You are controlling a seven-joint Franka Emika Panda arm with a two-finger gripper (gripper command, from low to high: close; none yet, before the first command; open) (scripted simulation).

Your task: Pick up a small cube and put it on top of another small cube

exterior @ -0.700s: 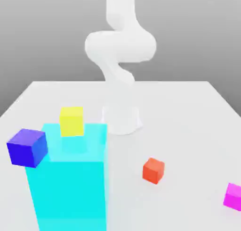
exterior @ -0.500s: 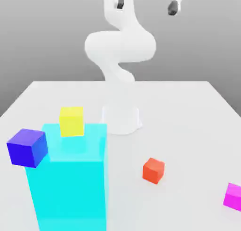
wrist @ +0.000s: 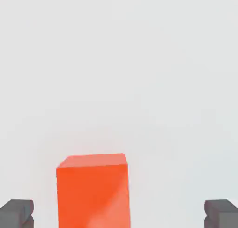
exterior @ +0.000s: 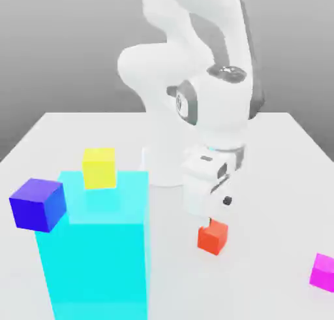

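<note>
The small cube (exterior: 213, 237), plain red-orange, rests on the white table (exterior: 274, 181) toward the exterior view's right of the middle. My gripper (exterior: 214, 214) hangs directly above it, pointing down, with the white hand close over its top. In the hand view the small cube (wrist: 93, 190) sits between my two dark fingertips (wrist: 16, 213), which stand wide apart and touch nothing. My gripper (wrist: 118, 215) is open and holds nothing.
A tall translucent cyan block (exterior: 98, 260) stands at the front on the exterior view's left. A yellow cube (exterior: 99, 167) sits on top of it and a blue cube (exterior: 38, 204) beside it. A magenta cube (exterior: 323, 272) lies at the far right edge. The arm's base (exterior: 168, 165) is behind.
The arm has swung down from the top of the picture. The hand now hangs just above the red-orange cube. No block has moved.
</note>
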